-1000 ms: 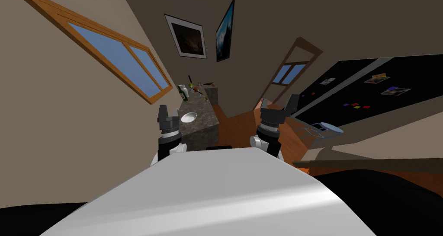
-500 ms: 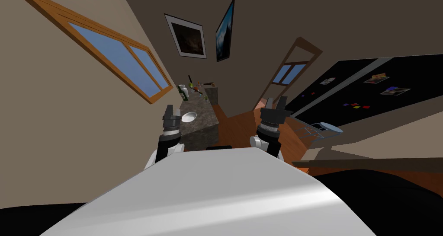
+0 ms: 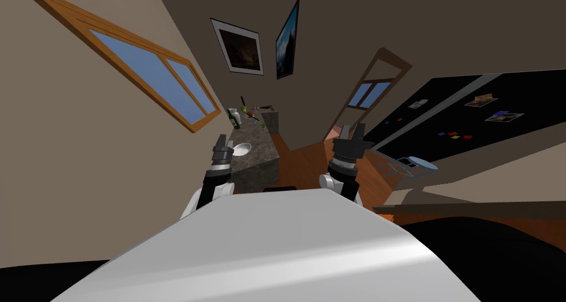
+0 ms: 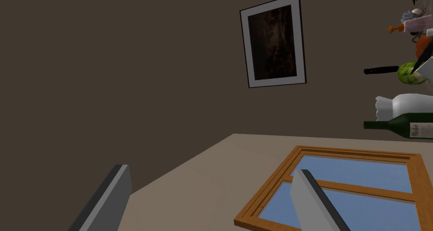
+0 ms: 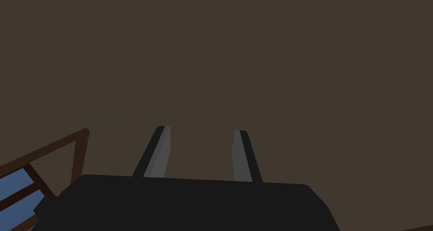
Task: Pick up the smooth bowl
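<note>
Dark speckled stone tops the counter (image 3: pixel 263 144) in the middle of the frame; it juts out from a beige wall under a wood-framed window (image 3: pixel 149 74) at upper left. Two pictures (image 3: pixel 239 46) hang on the brown wall above it. A pale, shiny bowl (image 3: pixel 241 149) sits near the counter's near edge, on its left side. Bottles (image 3: pixel 234 118) and small clutter crowd the far end, well apart from it. The left gripper (image 3: pixel 225 144) is still up in the air, well short of the bowl. Right of the counter a strip of wood floor (image 3: pixel 309 157) runs to a doorway (image 3: pixel 371 91), with a black fridge (image 3: pixel 470 119) along the right of the frame. The right gripper (image 3: pixel 352 131) hangs over that floor, clear of the counter.

From the left wrist, the two fingers (image 4: pixel 110 196) stand wide apart with nothing between them. Beyond them are the wall and window, and off to one side a green bottle (image 4: pixel 401 126) and a white bottle (image 4: pixel 401 105).

From the right wrist, the fingers (image 5: pixel 160 152) are parted, gripping nothing.
</note>
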### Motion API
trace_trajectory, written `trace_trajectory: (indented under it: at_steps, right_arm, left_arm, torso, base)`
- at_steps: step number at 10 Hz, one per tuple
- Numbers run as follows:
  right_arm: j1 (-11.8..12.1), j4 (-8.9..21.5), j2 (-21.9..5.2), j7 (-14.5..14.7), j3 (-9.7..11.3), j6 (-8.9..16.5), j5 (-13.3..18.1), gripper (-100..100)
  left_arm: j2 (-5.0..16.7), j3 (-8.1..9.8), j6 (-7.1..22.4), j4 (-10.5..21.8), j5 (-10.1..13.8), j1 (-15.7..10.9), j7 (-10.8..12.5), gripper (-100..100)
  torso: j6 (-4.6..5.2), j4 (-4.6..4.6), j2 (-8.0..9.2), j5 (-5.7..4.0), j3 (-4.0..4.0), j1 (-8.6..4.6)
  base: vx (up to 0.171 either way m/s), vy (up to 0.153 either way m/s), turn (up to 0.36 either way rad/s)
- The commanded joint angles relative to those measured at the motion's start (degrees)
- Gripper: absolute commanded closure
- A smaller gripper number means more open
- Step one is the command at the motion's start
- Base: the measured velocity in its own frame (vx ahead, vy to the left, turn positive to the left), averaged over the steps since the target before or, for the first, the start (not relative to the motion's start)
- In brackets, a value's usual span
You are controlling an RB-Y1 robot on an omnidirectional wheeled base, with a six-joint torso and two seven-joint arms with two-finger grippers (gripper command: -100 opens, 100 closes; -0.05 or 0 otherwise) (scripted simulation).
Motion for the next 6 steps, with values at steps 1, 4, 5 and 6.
trace_trajectory:
  at_steps: [1,4,5,6]
  right_arm:
    - [0.0,0.0,0.0,0.0,0.0,0.0,0.0,0]
    - [0.0,0.0,0.0,0.0,0.0,0.0,0.0,0]
    - [0.0,0.0,0.0,0.0,0.0,0.0,0.0,0]
    - [0.0,0.0,0.0,0.0,0.0,0.0,0.0,0]
  left_arm:
    - [0.4,0.05,2.3,0.5,0.1,-0.5,0.2,-100]
    - [1.8,0.39,7.5,1.4,0.5,-2.0,1.0,-100]
    - [1.8,0.39,9.0,1.4,0.5,-2.0,1.0,-100]
    - [2.3,0.57,10.6,1.8,0.7,-2.9,1.4,-100]
  torso:
    - [0.00,0.00,0.00,0.00,0.00,0.00]
    - [0.00,0.00,0.00,0.00,0.00,-0.02]
    - [0.00,0.00,0.00,0.00,0.00,-0.03]
    - [0.00,0.00,0.00,-0.01,0.00,-0.02]
  base:
    - [-0.012,-0.012,0.004]
    - [-0.012,-0.016,0.005]
    - [-0.013,-0.016,0.005]
    - [-0.013,-0.020,0.005]
